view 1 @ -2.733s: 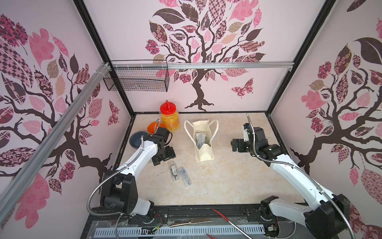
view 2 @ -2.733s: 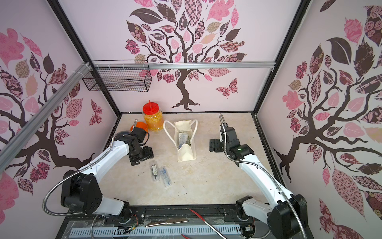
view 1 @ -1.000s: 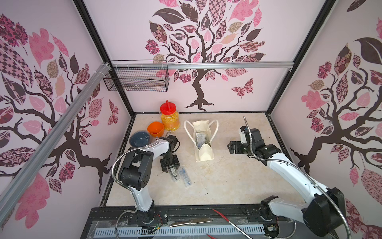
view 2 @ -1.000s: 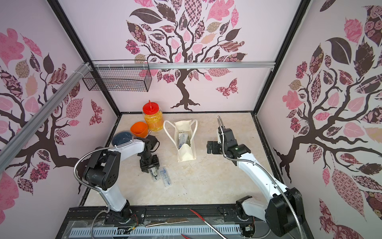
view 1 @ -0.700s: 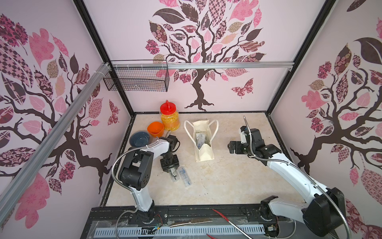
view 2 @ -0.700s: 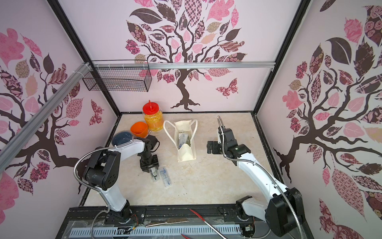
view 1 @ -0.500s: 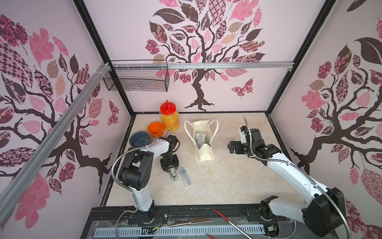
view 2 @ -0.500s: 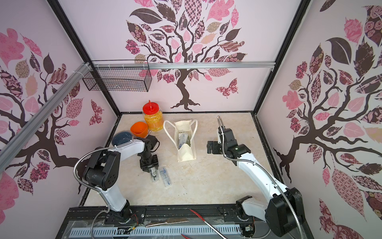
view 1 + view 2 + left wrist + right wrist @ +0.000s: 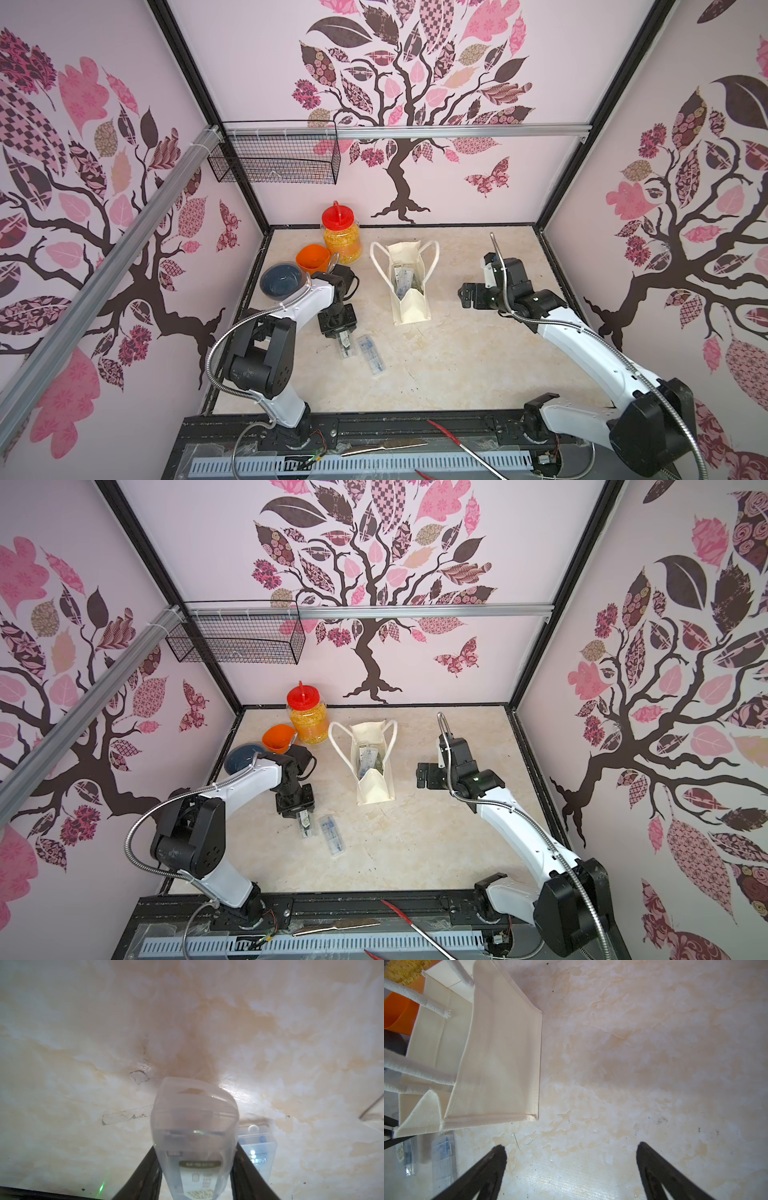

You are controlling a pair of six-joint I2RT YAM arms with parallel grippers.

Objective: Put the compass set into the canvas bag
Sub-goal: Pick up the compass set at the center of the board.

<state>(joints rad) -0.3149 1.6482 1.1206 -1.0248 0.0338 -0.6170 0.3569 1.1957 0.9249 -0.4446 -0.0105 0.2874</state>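
The beige marbled surface (image 9: 457, 365) is occupied by an upright cream canvas bag (image 9: 411, 309), a red-lidded clear jar of yellow grains (image 9: 340, 247), an orange plastic bowl (image 9: 312, 257) and a dark blue bowl (image 9: 281, 283). Laid side by side are a labelled clear plastic compass case (image 9: 347, 352) and a clear plastic case with blue contents (image 9: 372, 356).

L gripper (image 9: 343, 343) clamped, R gripper (image 9: 571, 1147) wide.
L arm (image 9: 299, 305) folded: elbow high nr its base, forearm reaching fwd, wrist bent down so the gripper points at the tabletop; both fingers press vs. the sides of the compass set (image 9: 194, 1126). R arm (image 9: 582, 349) stretched fwd & inward, wrist tilted down, gripper well above the table, jaws far apart.
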